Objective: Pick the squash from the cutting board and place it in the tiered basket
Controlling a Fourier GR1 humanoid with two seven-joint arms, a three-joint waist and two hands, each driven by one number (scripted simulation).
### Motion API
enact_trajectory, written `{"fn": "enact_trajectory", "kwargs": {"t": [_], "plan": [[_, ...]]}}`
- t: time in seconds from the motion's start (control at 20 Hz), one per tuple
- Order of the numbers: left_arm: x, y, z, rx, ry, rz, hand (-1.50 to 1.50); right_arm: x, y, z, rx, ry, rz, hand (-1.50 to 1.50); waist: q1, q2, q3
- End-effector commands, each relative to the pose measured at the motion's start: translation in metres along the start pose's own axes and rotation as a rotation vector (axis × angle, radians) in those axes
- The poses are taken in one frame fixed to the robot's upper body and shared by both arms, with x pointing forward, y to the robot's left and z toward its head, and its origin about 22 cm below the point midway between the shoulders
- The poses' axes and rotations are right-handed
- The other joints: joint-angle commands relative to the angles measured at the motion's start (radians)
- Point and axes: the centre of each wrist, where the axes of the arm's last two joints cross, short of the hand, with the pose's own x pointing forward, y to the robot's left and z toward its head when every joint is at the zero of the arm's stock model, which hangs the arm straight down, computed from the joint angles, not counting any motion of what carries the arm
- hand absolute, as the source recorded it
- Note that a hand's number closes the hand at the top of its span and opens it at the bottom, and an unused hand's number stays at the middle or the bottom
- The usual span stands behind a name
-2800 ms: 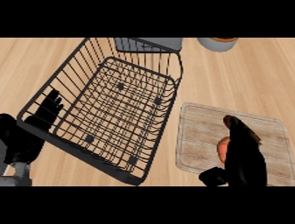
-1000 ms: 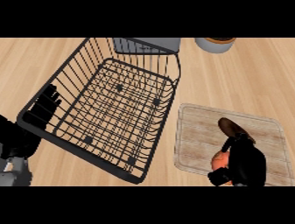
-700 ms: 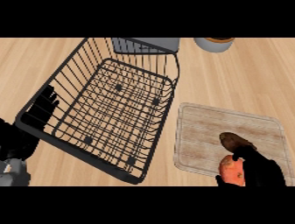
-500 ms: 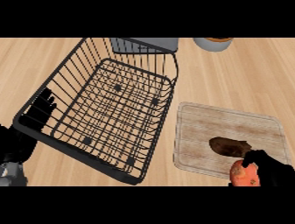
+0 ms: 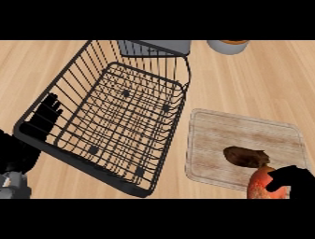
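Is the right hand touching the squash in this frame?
Touching. In the head view the right hand has its fingers curled over the orange squash at the cutting board's near edge.

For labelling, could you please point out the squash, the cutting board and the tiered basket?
squash (image 5: pixel 262 186), head view, orange body.
cutting board (image 5: pixel 218 130), head view, bare upper part.
tiered basket (image 5: pixel 84 161), head view, near rim.
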Motion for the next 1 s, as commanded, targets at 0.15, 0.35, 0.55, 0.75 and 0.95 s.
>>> {"fn": "enact_trajectory", "kwargs": {"t": [0.15,0.35,0.55,0.75,0.95], "plan": [[0.002,0.002,-0.005,-0.006,-0.004,-0.006,0.00,0.048,-0.041,-0.002,0.024,-0.077,-0.087,1.50,0.012,0.005,-0.001],[0.016,-0.004,-0.020,-0.013,-0.007,-0.006,0.00,0.084,-0.030,-0.019,0.064,-0.120,-0.121,1.50,0.019,0.006,-0.002],[0.009,-0.008,-0.005,-0.025,-0.018,-0.012,0.00,0.130,-0.004,-0.050,0.077,-0.113,-0.109,1.50,0.029,0.005,-0.002],[0.008,0.009,-0.002,-0.017,-0.022,-0.022,0.00,0.172,0.011,-0.057,0.087,-0.089,-0.109,1.50,0.035,0.004,-0.002],[0.002,-0.007,-0.002,-0.023,-0.004,0.005,0.00,0.201,0.030,-0.077,0.087,-0.065,-0.137,1.50,0.035,0.004,-0.001]]}}
